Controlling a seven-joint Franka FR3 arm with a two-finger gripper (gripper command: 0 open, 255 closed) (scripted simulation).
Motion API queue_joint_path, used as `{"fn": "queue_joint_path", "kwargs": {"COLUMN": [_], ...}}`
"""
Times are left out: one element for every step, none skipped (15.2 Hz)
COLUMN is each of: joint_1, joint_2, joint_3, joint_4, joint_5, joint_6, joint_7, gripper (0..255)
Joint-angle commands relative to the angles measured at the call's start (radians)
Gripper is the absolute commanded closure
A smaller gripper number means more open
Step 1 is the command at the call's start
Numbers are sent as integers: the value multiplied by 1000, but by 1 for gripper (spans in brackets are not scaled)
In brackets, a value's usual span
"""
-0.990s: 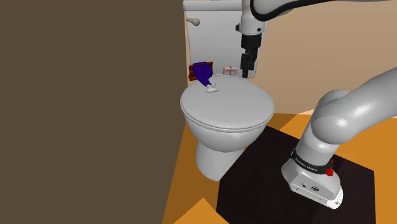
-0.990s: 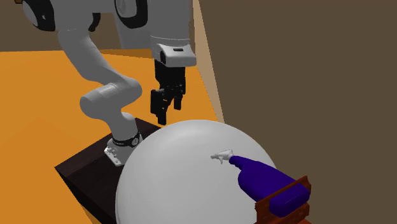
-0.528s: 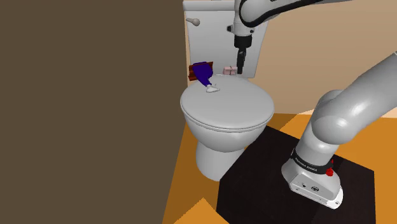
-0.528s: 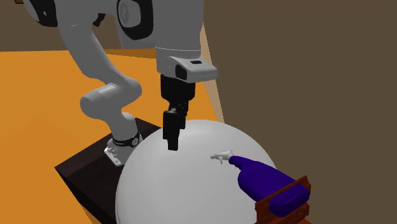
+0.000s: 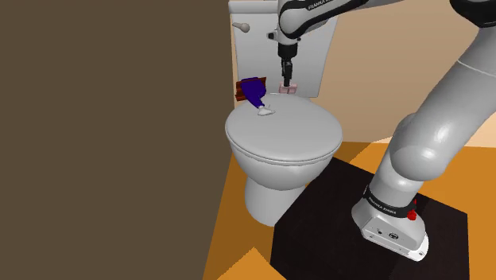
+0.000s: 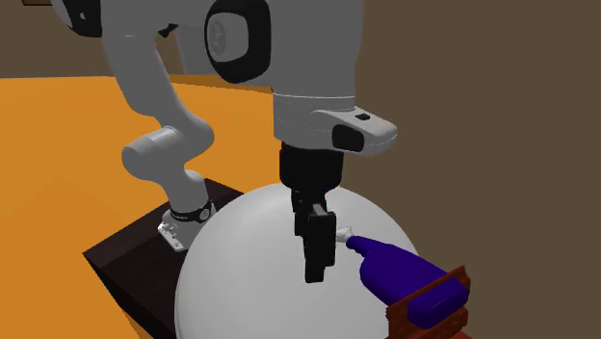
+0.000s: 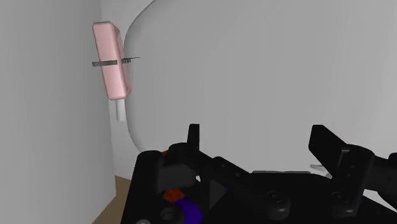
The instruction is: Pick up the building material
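Hanging over the rear of the closed toilet lid (image 5: 288,140), the black pincer (image 6: 314,273) points down with its 2 fingers apart and nothing between them. In the shoulder view it sits just above a small pink block (image 7: 112,60) that lies by the toilet tank (image 5: 258,48). The reddish-brown brick (image 6: 435,324) rests at the back of the toilet, at the shoulder view's left by the toilet tank, well apart from the pincer. 1 blue spray bottle (image 6: 397,275) lies with its base on the brick and its white nozzle on the lid.
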Motion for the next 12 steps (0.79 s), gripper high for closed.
{"fn": "queue_joint_path", "kwargs": {"joint_1": [7, 9, 11, 12, 12, 12, 11, 9, 7, 6, 5, 5], "joint_2": [68, 101, 134, 168, 201, 234, 268, 301, 329, 331, 334, 336], "joint_3": [-13, -17, -22, -24, -26, -27, -26, -25, -23, -22, -21, -21], "joint_4": [56, 87, 119, 152, 186, 222, 258, 295, 328, 317, 306, 296], "joint_5": [8, 15, 22, 31, 40, 50, 61, 71, 81, 80, 79, 79], "joint_6": [36, 50, 62, 74, 84, 93, 101, 108, 113, 126, 139, 151], "joint_7": [-78, -116, -155, -193, -230, -268, -305, -341, -372, -370, -369, -367], "gripper": [0, 0, 0, 0, 0, 0, 0, 0, 0, 0, 0, 0]}}
